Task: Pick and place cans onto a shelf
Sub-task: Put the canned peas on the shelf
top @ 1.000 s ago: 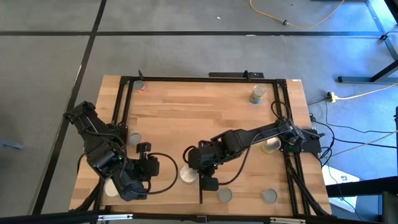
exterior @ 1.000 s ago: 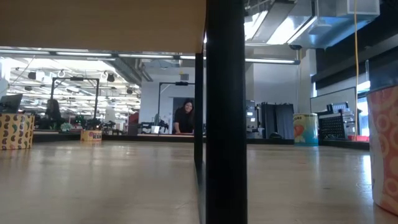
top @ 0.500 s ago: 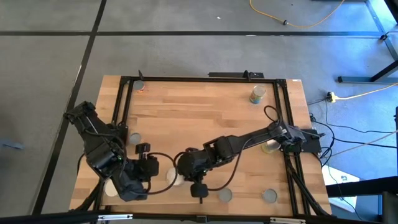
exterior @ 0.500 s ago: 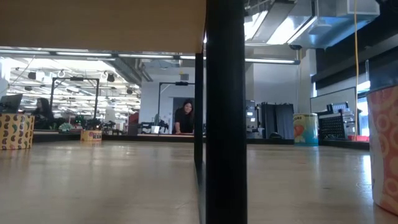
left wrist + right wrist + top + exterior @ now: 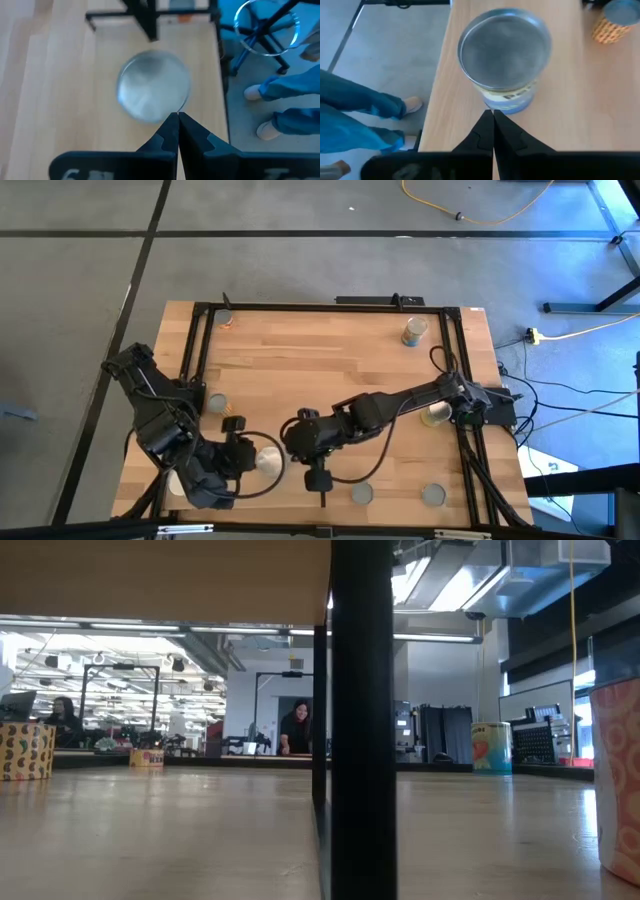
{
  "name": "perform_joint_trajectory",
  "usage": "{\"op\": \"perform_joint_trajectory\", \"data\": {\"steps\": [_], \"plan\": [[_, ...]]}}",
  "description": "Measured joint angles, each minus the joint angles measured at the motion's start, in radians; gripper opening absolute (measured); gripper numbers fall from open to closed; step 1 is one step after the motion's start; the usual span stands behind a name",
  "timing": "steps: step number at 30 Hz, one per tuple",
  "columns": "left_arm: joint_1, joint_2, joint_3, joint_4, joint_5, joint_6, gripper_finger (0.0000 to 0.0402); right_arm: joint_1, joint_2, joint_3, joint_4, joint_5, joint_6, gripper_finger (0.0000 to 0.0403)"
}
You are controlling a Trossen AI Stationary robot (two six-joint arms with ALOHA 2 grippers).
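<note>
low view: black post (image 5: 362, 720), neither arm in view; right-edge can (image 5: 618, 780) cropped

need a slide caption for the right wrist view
Right hand, fingers shut, helping the left hold up an upright grey-topped can near the table edge, a person's blue-clad legs beyond.

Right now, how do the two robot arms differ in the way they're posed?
The left arm is folded up tight; the right arm is stretched out long.
The left arm sits over the near left corner of the table; the right arm reaches from the right edge to the middle.
Shared: both are dark, and both grippers are shut, holding one grey-topped can between them from opposite sides.
</note>
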Motion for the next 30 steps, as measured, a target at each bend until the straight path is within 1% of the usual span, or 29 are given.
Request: {"op": "perform_joint_trajectory", "data": {"steps": [5,8,14,19,22,26,30], "plan": [[0.006,0.000,0.000,0.128,-0.006,0.110,0.0000,0.010,-0.045,-0.001,-0.022,0.062,0.001,0.0000],[0.024,0.000,0.000,0.180,-0.006,0.128,0.0000,0.016,-0.077,0.002,-0.044,0.114,-0.001,0.0000],[0.075,0.000,0.000,0.198,-0.008,0.178,0.0000,0.030,-0.145,0.003,-0.054,0.168,-0.006,0.0000],[0.121,0.000,0.000,0.247,-0.007,0.253,0.0000,0.043,-0.182,0.004,-0.111,0.245,-0.005,0.0000],[0.151,0.000,0.000,0.251,-0.008,0.268,0.0000,0.048,-0.196,0.004,-0.144,0.279,0.000,0.0000],[0.186,0.018,-0.001,0.251,-0.003,0.289,0.0000,0.047,-0.200,0.004,-0.173,0.292,0.001,0.0000],[0.206,0.048,0.000,0.247,0.042,0.306,0.0000,0.047,-0.200,0.003,-0.181,0.292,0.000,0.0000]]}}
